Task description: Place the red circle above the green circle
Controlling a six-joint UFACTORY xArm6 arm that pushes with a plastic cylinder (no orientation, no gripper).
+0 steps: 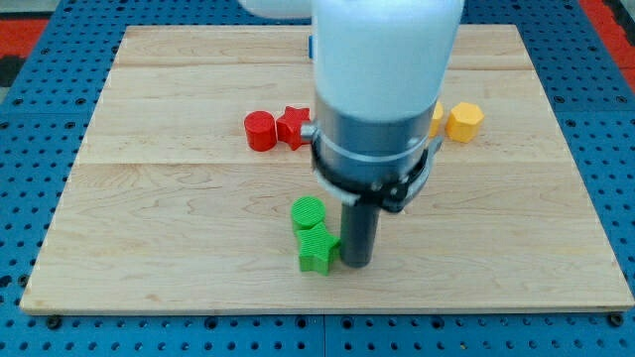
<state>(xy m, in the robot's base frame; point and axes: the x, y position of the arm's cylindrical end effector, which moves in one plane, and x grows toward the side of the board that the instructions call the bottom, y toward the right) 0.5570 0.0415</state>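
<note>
The red circle (260, 131) lies on the wooden board (159, 178) left of centre, touching a red star (293, 126) on its right. The green circle (308, 213) lies lower, near the view's bottom centre, with a green star (317, 250) just below it. My tip (356, 264) stands right beside the green star, on its right, and below-right of the green circle. It is well below and to the right of the red circle.
A yellow hexagon (463, 121) lies at the right, with another yellow block (436, 119) partly hidden behind the arm. A bit of a blue block (310, 46) shows at the top behind the arm. The arm's body hides the board's middle.
</note>
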